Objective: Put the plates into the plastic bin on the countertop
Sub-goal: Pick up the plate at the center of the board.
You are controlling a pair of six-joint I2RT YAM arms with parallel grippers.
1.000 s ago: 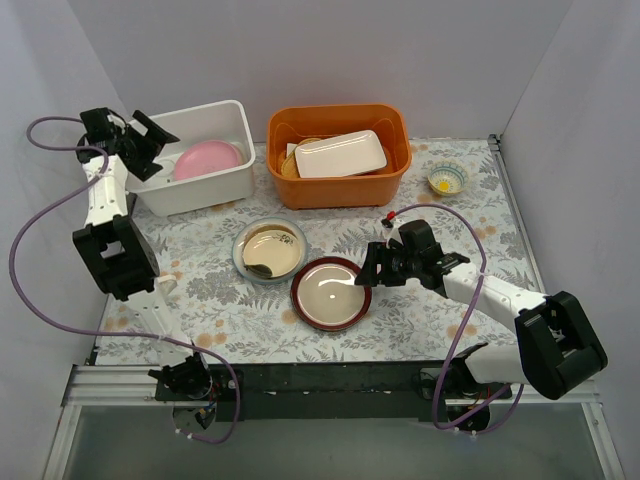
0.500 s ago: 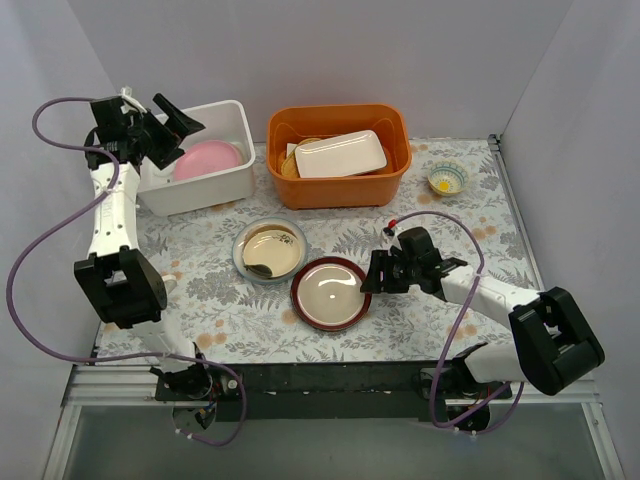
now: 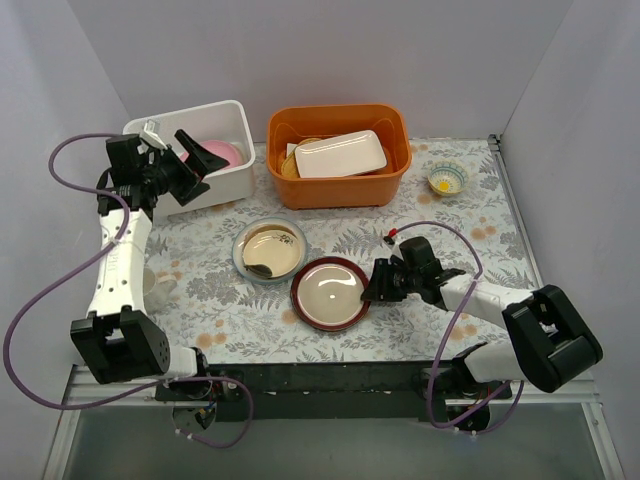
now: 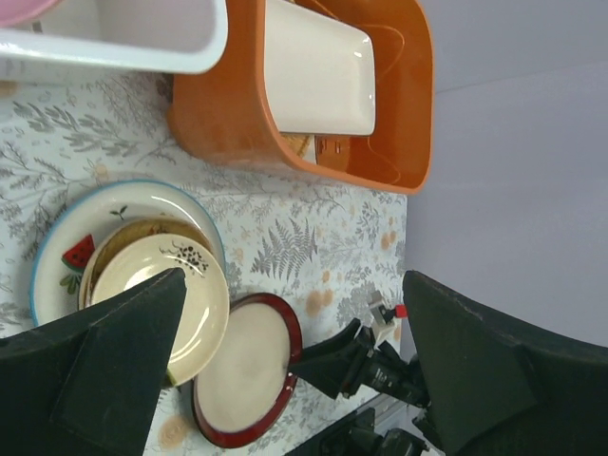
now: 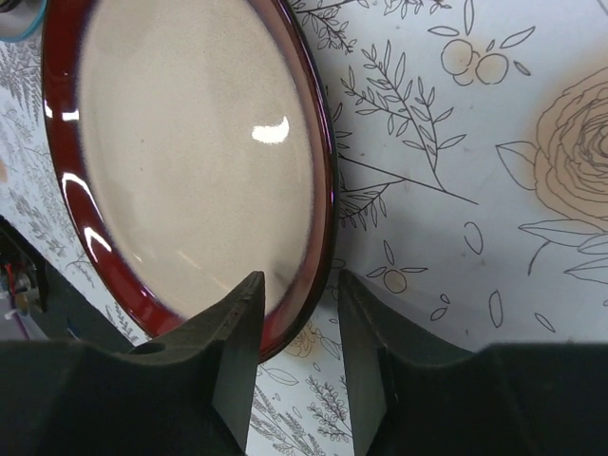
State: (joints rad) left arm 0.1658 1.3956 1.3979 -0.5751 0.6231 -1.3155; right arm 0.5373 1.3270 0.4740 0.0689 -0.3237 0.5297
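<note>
Grasp step: my right fingers [image 5: 236, 370], slightly spread, straddle the rim of the red-rimmed plate [image 5: 180, 161] flat on the table [image 5: 456, 142]; next I pinch, lift, carry to the plastic bin [image 3: 215, 188]; left fingers [image 4: 114, 361] spread wide, empty.

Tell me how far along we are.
Done: one pink round plate in the white plastic bin. In hand: right pincer straddles the red-rimmed cream plate at its edge, unclamped; left pincer open, empty. Left: that plate and the blue-rimmed stack of plates on the fern-printed countertop.
</note>
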